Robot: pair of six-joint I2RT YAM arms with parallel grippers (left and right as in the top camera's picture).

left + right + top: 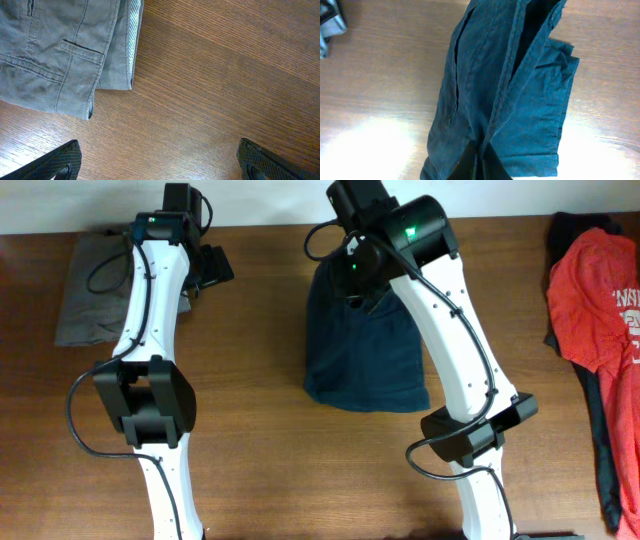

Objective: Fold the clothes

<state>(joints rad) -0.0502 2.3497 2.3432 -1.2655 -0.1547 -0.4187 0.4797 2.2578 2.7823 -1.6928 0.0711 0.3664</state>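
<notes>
The navy garment (pixel 365 345), half-folded on the worktop (pixel 260 380), is gripped by the closed right pincer (pixel 479 161), the left pincer (pixel 159 162) is spread empty near the apparently folded grey-khaki garment (pixel 88 290), and the red T-shirt (pixel 598 290) is yet to be folded.

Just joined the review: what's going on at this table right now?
The right end effector is shut on part of the dark navy garment, holding that part up while the rest lies on the table. The left end effector is open over bare wood, beside the folded grey-khaki garment. A red T-shirt lies loose at the right edge.
</notes>
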